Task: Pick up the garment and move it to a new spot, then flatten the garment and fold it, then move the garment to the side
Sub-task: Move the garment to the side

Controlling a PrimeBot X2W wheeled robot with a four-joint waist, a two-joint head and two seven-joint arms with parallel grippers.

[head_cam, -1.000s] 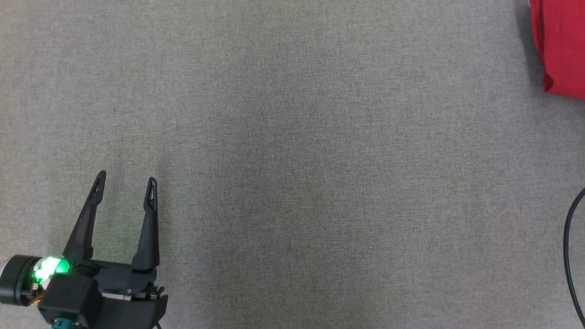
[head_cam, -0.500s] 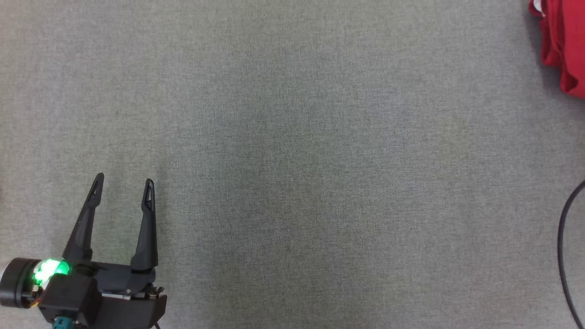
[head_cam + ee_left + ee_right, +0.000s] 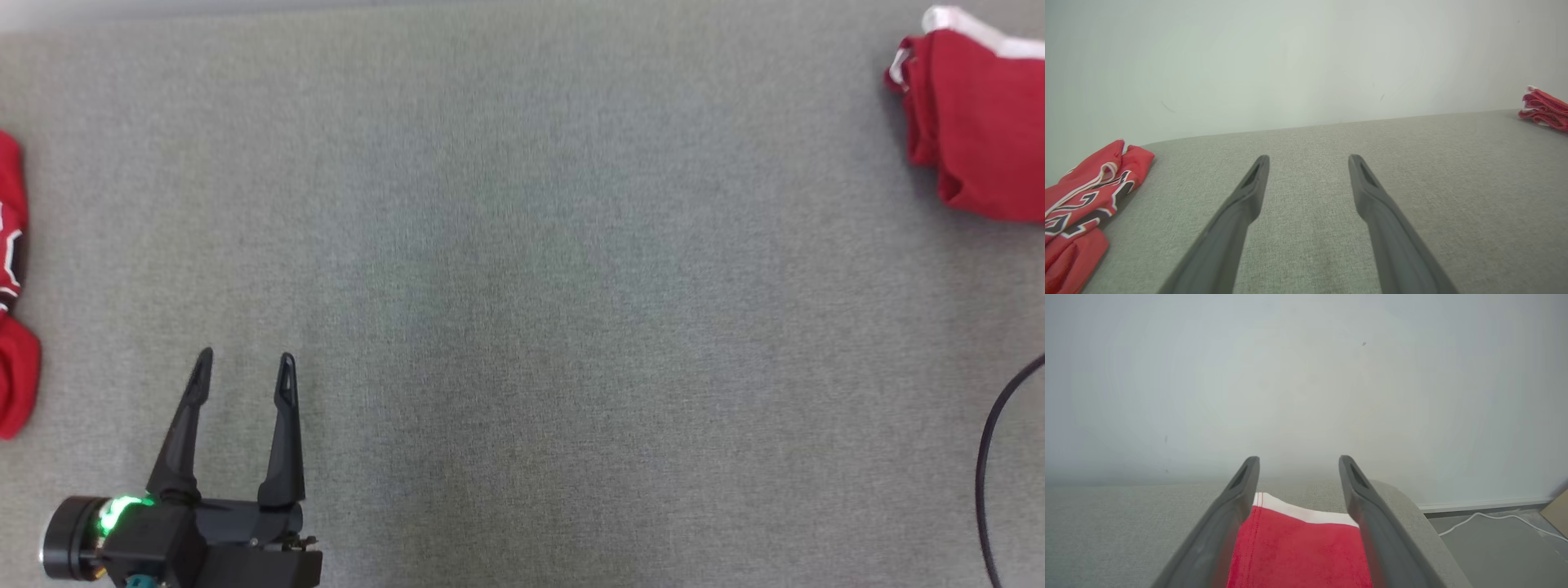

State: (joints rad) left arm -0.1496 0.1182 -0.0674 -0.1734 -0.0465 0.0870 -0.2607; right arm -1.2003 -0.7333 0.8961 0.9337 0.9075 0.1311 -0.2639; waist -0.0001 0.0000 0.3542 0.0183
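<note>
Head view gives us the grey cloth surface (image 3: 522, 269) from above. On its near left part sits the left gripper (image 3: 245, 357), its two dark fingers spread apart with nothing between them and a green light glowing at its base. The folded red garment (image 3: 976, 131) lies at the far right corner of the surface. It has a white band along its far edge and is cut off by the side of the picture. At the left edge of the surface we see a second piece, a crumpled red jersey (image 3: 11, 286) with white and black trim, also partly cut off. A black cable (image 3: 985, 465) curves across the near right part of the surface.

From the left wrist we look across the bare middle of the surface toward a pale wall (image 3: 1290, 61). The jersey is on the surface's left side and the folded garment at its far right.

From the right wrist we see the right gripper (image 3: 1298, 458) over the right corner of the surface, fingers wide and pinching nothing. The folded garment lies flat on the surface beneath and between them. The fingers do not touch it. Past the right edge of the surface a white cable (image 3: 1494, 520) lies on the floor (image 3: 1502, 555).
</note>
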